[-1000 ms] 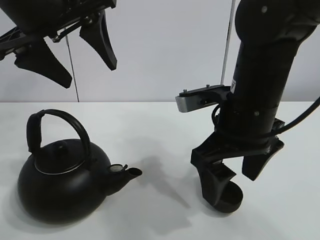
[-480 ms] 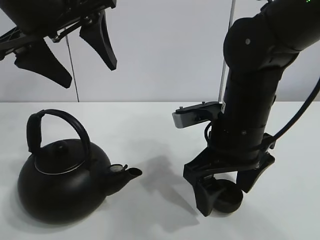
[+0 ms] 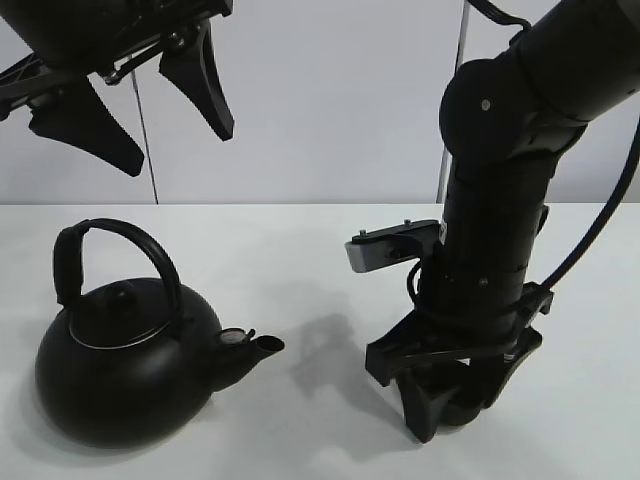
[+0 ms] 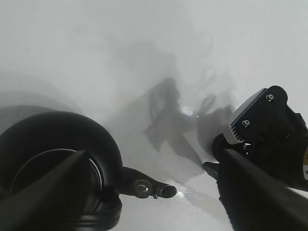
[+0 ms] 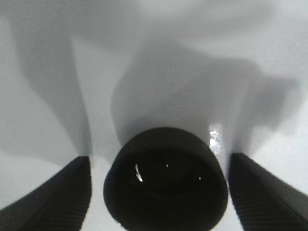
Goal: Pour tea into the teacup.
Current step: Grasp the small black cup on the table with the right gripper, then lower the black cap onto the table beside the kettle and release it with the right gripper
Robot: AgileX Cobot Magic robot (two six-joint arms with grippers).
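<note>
Fig. Tabletop scene, listed near to far.

(a) Near right: the teacup (image 5: pixel 166 185), small, round, matte black, is stood upright on the white table (image 3: pixel 320 250). It is straddled by the right gripper (image 3: pixel 455 408), lowered to table level. The jaws are seen part-open, one finger on either side of the cup. A strip of table is visible betw. the cup and one finger; the gap at the other finger is very narrow. Nothing is gripped.

(b) Near left: the kettle (image 3: pixel 125 370), black w. arched handle, is stood well apart from the cup, its spout (image 3: pixel 262 346) pointed right, toward the cup.

(c) Above the kettle: the left gripper (image 3: pixel 150 110) is held high, jaws about half open, w. nothing betw. them.

(d) A silver bracket (image 3: pixel 385 250) is fixed to the right arm above its gripper. A yellow mark on that arm (image 4: pixel 305 168) is too small to be read.

(e) Far: pale wall (image 3: pixel 320 100).
</note>
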